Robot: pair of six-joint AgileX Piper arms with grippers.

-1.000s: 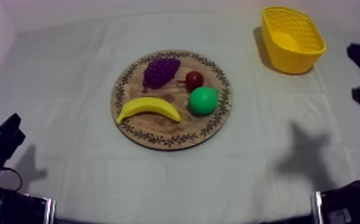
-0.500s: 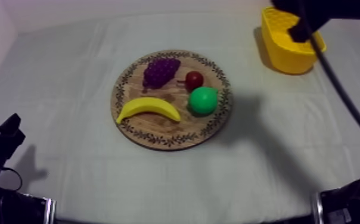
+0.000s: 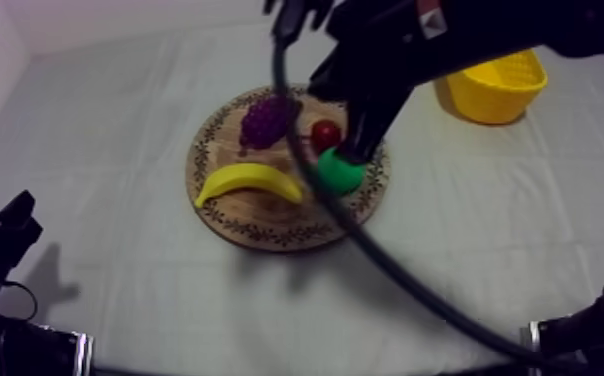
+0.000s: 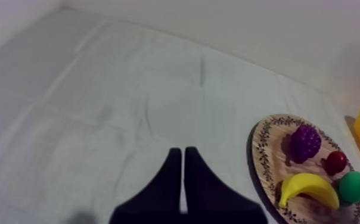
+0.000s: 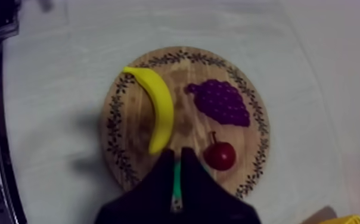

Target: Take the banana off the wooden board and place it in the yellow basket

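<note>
**Worktop** (image 3: 106,120): covered with a grey-white cloth.

**Wooden board** (image 3: 266,218): round with a patterned rim, at mid-worktop. It carries four toy fruits.

**Banana** (image 3: 249,182): lies flat on the board, on the side toward the left arm. It is clear of the other fruit and neither pincer touches it.

**Grapes** (image 3: 264,120): purple bunch at the board's far side.

**Small red fruit** (image 3: 325,133): just beside the grapes.

**Green fruit** (image 3: 338,176): near the banana's tip, partly under the right arm.

**Yellow basket** (image 3: 501,90): far right of the worktop, well apart from the board.

**Right pincer** (image 5: 176,154): fingers pressed together in a narrow wedge, gripping nothing. It hangs over the board above the green fruit, between the banana and the small red fruit.

**Left pincer** (image 4: 183,152): closed and empty, low at the left over bare cloth, well apart from the board.
</note>
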